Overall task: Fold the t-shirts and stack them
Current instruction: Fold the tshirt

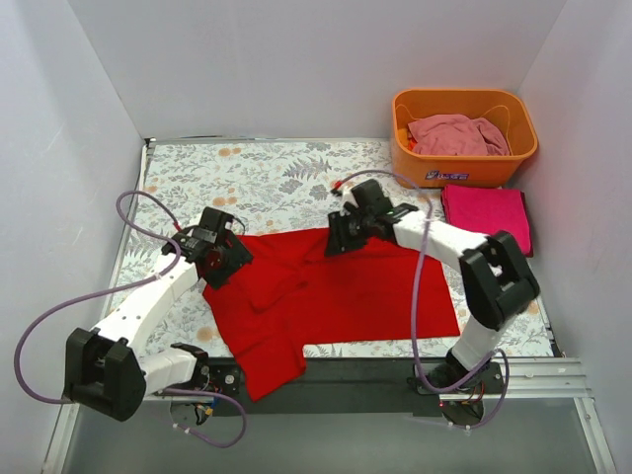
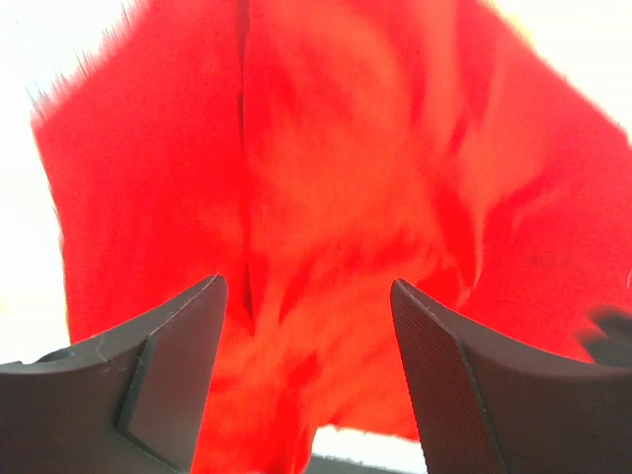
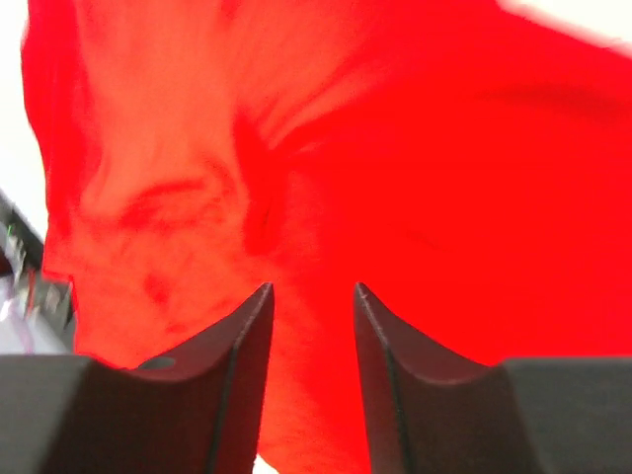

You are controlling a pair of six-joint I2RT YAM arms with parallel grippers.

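Left gripper (image 2: pixel 306 286) jaws stand wide apart above the red t-shirt (image 2: pixel 336 178), gripping nothing; the right gripper (image 3: pixel 312 288) is parted more narrowly, also empty. Only the overhead view shows that shirt spread crumpled on the floral table (image 1: pixel 257 173), the folded magenta t-shirt (image 1: pixel 486 215) beyond it, and the pale pink t-shirt (image 1: pixel 456 133) in the orange basket (image 1: pixel 494 168).

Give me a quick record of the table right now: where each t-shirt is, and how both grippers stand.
red t-shirt: spread out mid-table, unfolded
magenta t-shirt: folded, right side, beside orange basket
pale pink t-shirt: bunched inside the orange basket
left gripper: open, above red t-shirt's far left part
right gripper: open, above its far middle part
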